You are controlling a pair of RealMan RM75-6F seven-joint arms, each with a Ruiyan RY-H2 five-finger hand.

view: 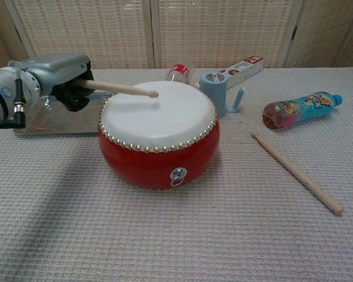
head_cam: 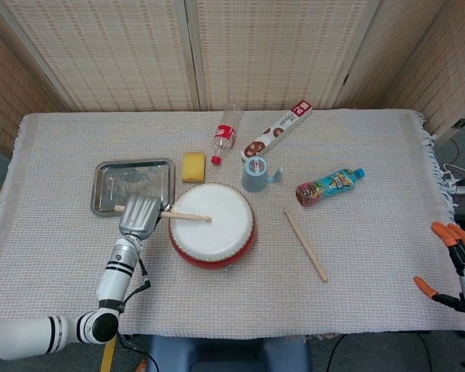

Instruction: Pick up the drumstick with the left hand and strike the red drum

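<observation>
The red drum with a white skin stands mid-table. My left hand sits just left of it and grips a wooden drumstick. The stick reaches over the skin, its tip near the drum's centre in the head view; in the chest view it hovers slightly above the skin. A second drumstick lies on the cloth to the drum's right. My right hand shows at the far right edge, its orange-tipped fingers spread and holding nothing.
A metal tray lies behind my left hand. Behind the drum are a yellow sponge, a cola bottle, a blue mug, a long box and a drink bottle.
</observation>
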